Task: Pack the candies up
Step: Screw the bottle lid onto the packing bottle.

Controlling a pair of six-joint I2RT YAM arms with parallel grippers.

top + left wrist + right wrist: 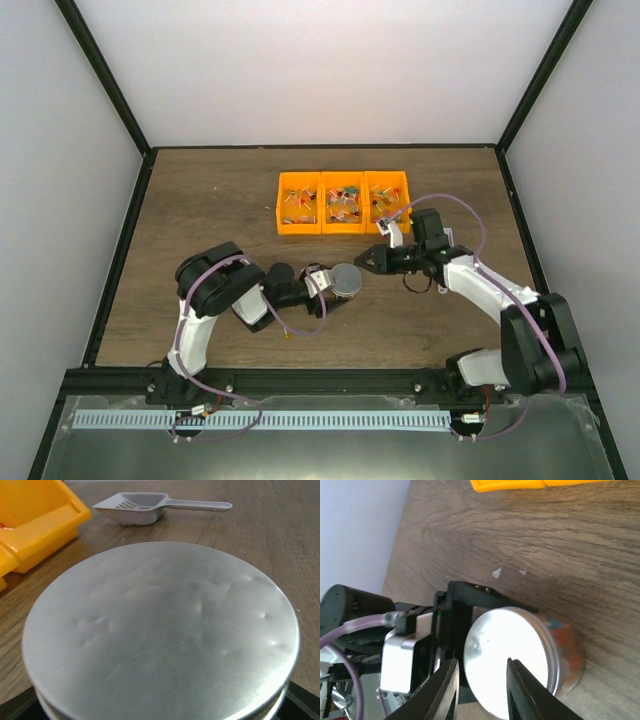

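Note:
A small clear cup (568, 652) filled with candies (565, 635) stands upright in my left gripper (338, 283), which is shut on its sides. A round silver lid (160, 635) sits on the cup's mouth and fills the left wrist view. My right gripper (482, 662) hovers just in front of the lid (507, 662), jaws apart, with nothing between them. In the top view it (372, 260) sits to the right of the lid (348, 278). More candies (342, 200) lie in the orange bin.
The orange three-part bin (342, 228) stands just behind both grippers, and its corner (35, 525) shows at the left of the left wrist view. A grey slotted scoop (142, 506) lies on the wooden table (200, 200) beyond the cup.

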